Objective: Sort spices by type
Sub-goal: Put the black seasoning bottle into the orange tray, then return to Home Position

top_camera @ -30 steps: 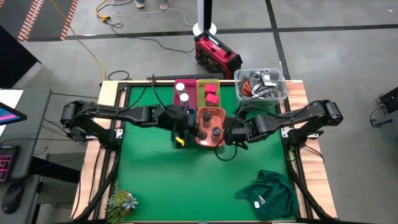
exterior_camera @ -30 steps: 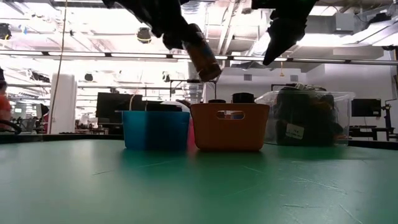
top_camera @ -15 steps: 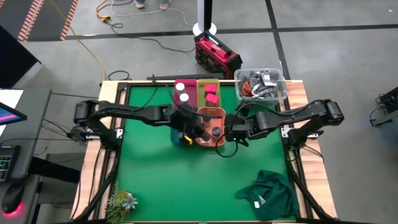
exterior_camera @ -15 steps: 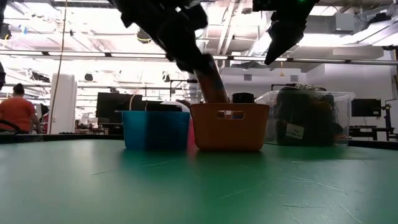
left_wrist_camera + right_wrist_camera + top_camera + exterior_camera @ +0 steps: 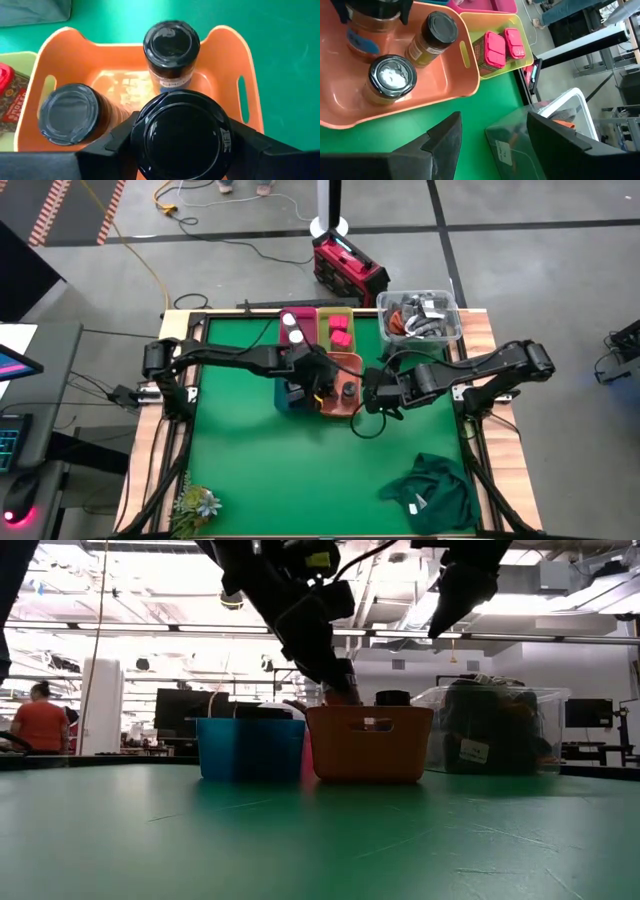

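Start at the left of the high view: your left arm reaches in toward frame centre, and the left gripper (image 5: 322,383) sits over the orange bin (image 5: 352,361). Its fingers are clamped on a dark-lidded round jar (image 5: 181,141), which fills the lower middle of the left wrist view and hangs inside the bin's walls. In the low view the gripper dips just behind the bin's top rim at centre frame.

Two more dark-lidded jars already stand in that bin: one at lower left of the left wrist view (image 5: 68,113), one at top centre (image 5: 171,44). So you appear to be mid-placement, adding a third jar to the round-jar group.

Just left of the orange bin is a blue bin (image 5: 250,747). Above it in the high view, a pink bin (image 5: 303,313) holds white-capped jars (image 5: 292,328), and a yellow-green bin (image 5: 347,314) holds pink-red blocks (image 5: 340,330).

To the right, your right gripper (image 5: 372,393) hovers just beside the orange bin with its fingers parted and nothing between them. Further right, at upper right of the table, sits the clear box of cables (image 5: 420,315).

Your next move, as I judge it: lower the jar until it rests on the bin floor in the free space beside the other two, then release and lift straight up so you do not tip a neighbour.
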Controlling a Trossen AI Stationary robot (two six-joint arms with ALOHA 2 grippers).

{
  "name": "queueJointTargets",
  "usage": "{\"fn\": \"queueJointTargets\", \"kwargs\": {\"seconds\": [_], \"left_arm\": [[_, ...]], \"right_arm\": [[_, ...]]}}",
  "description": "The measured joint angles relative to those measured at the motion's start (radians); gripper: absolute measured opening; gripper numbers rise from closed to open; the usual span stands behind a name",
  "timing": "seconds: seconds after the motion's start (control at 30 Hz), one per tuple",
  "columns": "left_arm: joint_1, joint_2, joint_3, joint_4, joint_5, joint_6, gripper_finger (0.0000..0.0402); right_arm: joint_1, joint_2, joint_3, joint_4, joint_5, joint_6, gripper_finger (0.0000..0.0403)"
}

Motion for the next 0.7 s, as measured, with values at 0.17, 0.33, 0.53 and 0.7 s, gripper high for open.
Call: {"fn": "queueJointTargets", "kwargs": {"seconds": [0.17, 0.33, 0.53, 0.7], "left_arm": [[0.0, 0.0, 0.001, 0.006, 0.0, -0.007, 0.022], [-0.002, 0.0, 0.001, 0.002, -0.001, -0.001, 0.0239], [-0.003, 0.0, 0.001, -0.008, 0.0, -0.005, 0.0248], [-0.004, -0.003, 0.001, -0.008, 0.018, -0.007, 0.0249]], "right_arm": [[0.0, 0.0, 0.0, 0.012, -0.001, 0.002, 0.026], [0.0, 0.0, 0.0, 0.009, -0.005, 0.019, 0.026], [0.0, 0.0, 0.0, 0.008, -0.005, 0.019, 0.026], [0.0, 0.0, 0.0, 0.007, -0.005, 0.02, 0.026]]}}
